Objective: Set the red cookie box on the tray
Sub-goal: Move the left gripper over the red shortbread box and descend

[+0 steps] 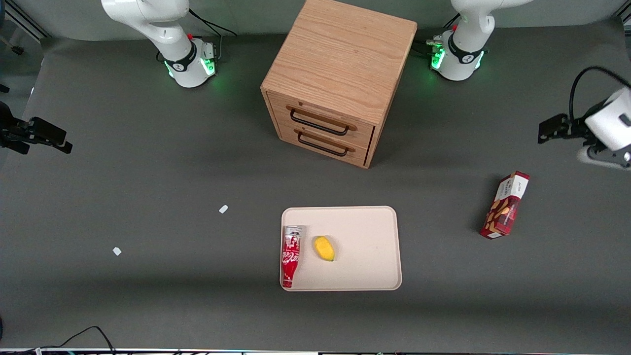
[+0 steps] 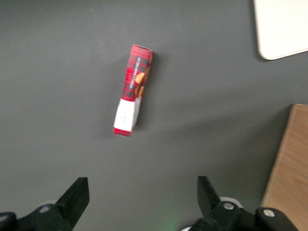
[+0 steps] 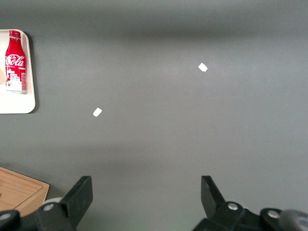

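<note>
The red cookie box (image 1: 505, 205) lies flat on the grey table, well apart from the tray and toward the working arm's end; its white panel end points away from the front camera. The wrist view shows the same box (image 2: 133, 90) lying some way off from the fingertips. My gripper (image 1: 546, 131) hangs above the table, farther from the front camera than the box, and does not touch it. In the wrist view the gripper (image 2: 142, 192) is open with only bare table between its fingers. The beige tray (image 1: 367, 231) sits mid-table, and one corner of the tray (image 2: 281, 29) shows in the wrist view.
A red soda bottle (image 1: 291, 256) and a yellow fruit (image 1: 324, 248) lie on the tray. The wooden drawer cabinet (image 1: 335, 79) stands farther from the front camera than the tray. Two white scraps (image 1: 223, 209) (image 1: 117, 251) lie toward the parked arm's end.
</note>
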Motion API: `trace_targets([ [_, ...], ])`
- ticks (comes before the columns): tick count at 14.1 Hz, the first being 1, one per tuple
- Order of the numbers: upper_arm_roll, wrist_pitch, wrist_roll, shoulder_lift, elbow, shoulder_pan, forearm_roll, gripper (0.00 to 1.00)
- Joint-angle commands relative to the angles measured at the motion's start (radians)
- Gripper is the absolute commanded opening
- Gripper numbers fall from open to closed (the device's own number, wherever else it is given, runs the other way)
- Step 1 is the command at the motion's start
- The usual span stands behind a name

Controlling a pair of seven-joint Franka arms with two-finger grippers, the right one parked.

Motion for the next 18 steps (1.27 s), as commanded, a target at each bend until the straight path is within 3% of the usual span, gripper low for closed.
trace_targets([
  [1, 0.013, 0.138, 0.106, 0.055, -0.061, 0.021, 0.031, 1.00],
  [8, 0.050, 0.735, 0.194, 0.143, -0.414, 0.026, 0.031, 1.00],
  [12, 0.073, 0.881, 0.265, 0.271, -0.417, 0.024, 0.028, 1.00],
  [18, 0.073, 0.908, 0.265, 0.347, -0.417, 0.024, -0.032, 1.00],
])
